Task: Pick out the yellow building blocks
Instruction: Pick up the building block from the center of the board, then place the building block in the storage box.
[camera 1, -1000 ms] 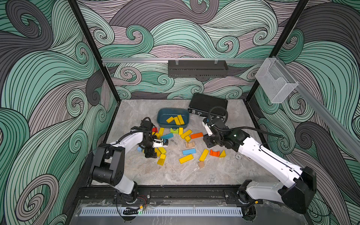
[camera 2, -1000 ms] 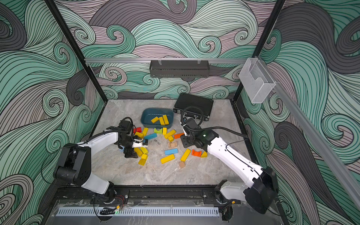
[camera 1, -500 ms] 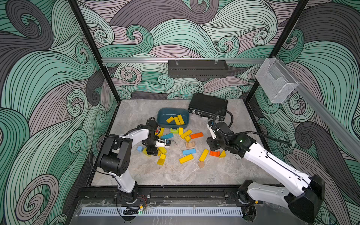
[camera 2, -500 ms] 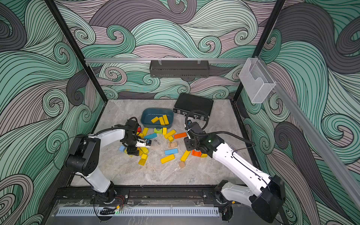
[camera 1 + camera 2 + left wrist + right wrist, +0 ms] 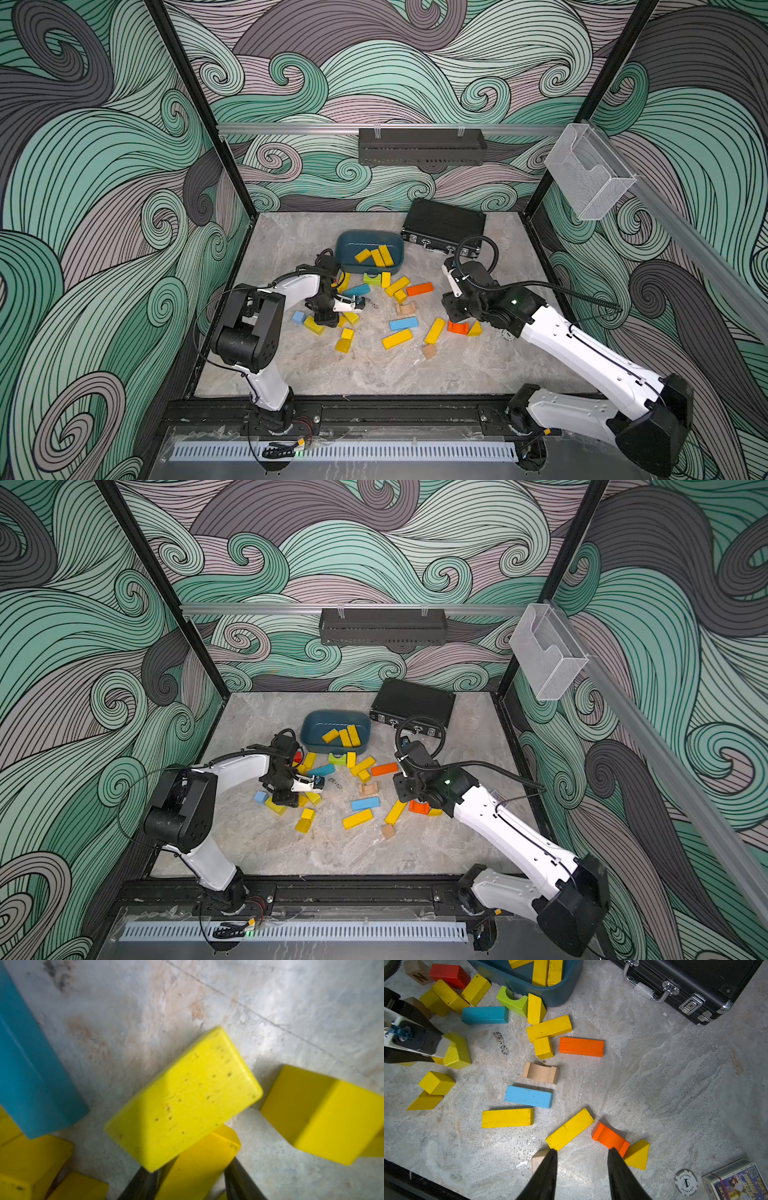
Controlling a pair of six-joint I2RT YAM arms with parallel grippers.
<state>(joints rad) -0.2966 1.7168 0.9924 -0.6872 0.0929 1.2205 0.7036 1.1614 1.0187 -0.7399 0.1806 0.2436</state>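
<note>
**Left arm closing on a yellow bar; right arm empty over the pile**

Left gripper (image 5: 188, 1165) is reaching down into the yellow blocks (image 5: 313, 326) at the left of the pile. In the left wrist view its dark fingers (image 5: 141, 1186) are on both sides of a yellow bar (image 5: 207, 1151), jaws still closing on it. A paler yellow block (image 5: 185, 1097) is overlapping the far end of that bar. Cannot tell whether the bar is off the tabletop (image 5: 675, 1084).

Right gripper (image 5: 582, 1150) is hanging over the tabletop, jaws slightly parted, nothing between them. It is sitting between a long yellow block (image 5: 570, 1129) and an orange arch (image 5: 610, 1139). A yellow wedge (image 5: 637, 1154) is lying just beside the arch.

Three yellow pieces (image 5: 376, 255) are lying in the teal bin (image 5: 347, 249) at the back, which is standing near a black case (image 5: 444, 220).

The remaining yellow blocks are lying loose on the tabletop between the arms. They are mixed with a green arch (image 5: 371, 279), blue bars (image 5: 404, 323) and an orange bar (image 5: 419, 289).
</note>
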